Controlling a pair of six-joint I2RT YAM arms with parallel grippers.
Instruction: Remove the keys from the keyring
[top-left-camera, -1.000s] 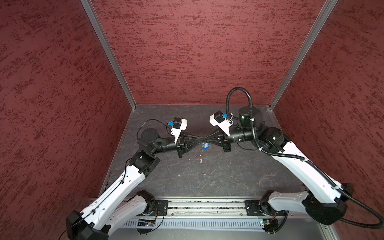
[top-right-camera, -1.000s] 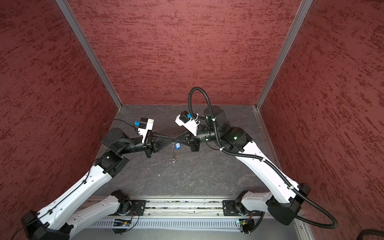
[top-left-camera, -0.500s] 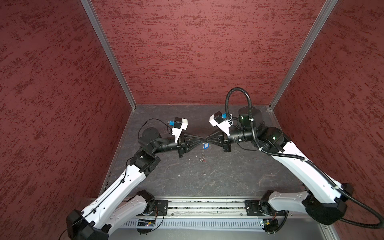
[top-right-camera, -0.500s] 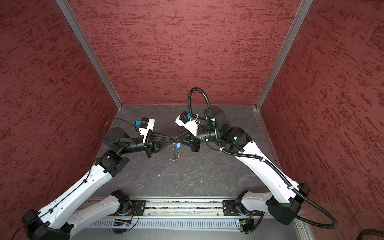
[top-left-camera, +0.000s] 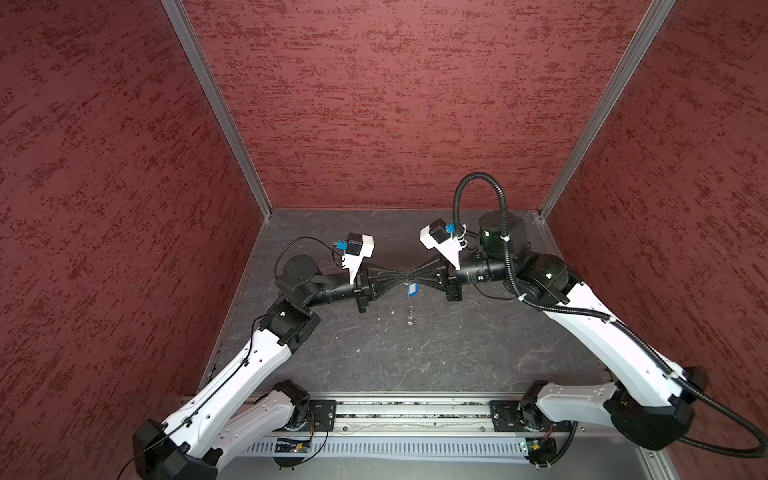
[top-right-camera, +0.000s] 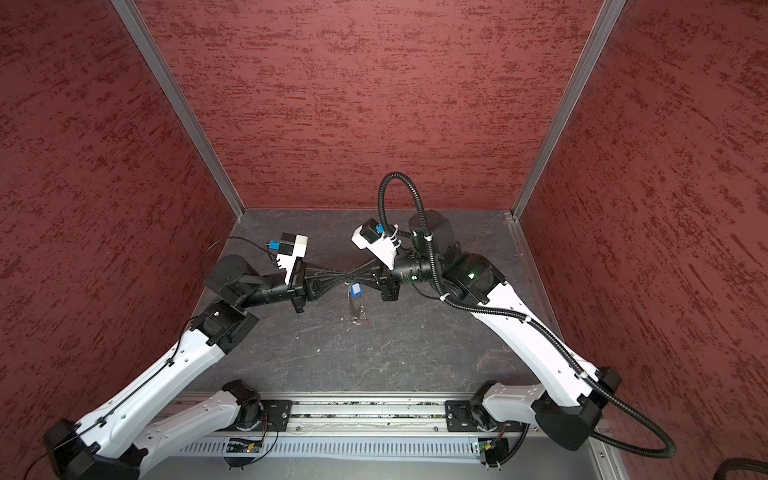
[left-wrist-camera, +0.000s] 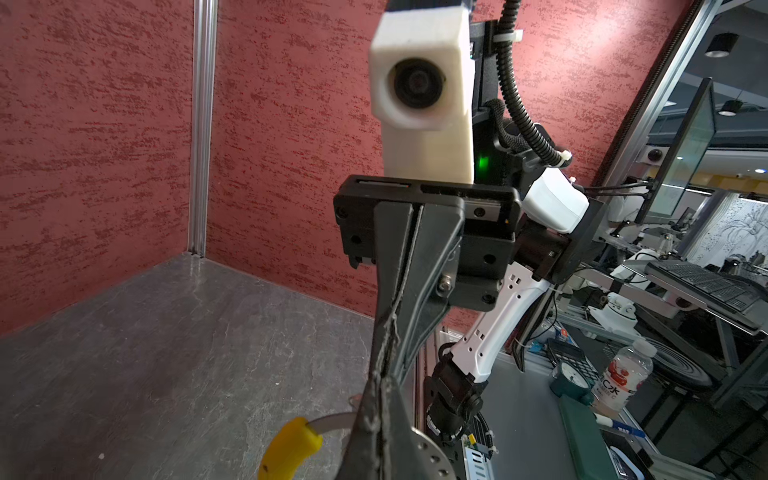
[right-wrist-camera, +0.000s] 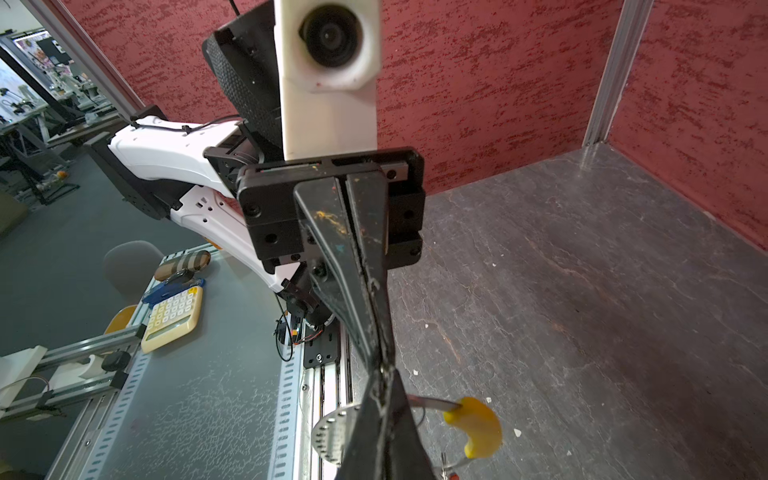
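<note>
Both top views: finds the left claw (top-left-camera: 400, 275) and right claw (top-left-camera: 417, 274) meeting tip to tip, raised above the middle of the table (top-left-camera: 457, 353). Shows each claw pressed together in the wrist views, pinching the thin wire of the keyring (top-left-camera: 409, 309) right where the tips touch. Hangs down from that point, with the blue tag (top-left-camera: 411, 289) just under the claws and small rings (top-left-camera: 410, 320) at the lower end, well above the table. Puts the yellow segment (left-wrist-camera: 291, 446) just beside the tips, lower than them. The lowest rings do not touch the table.
</note>
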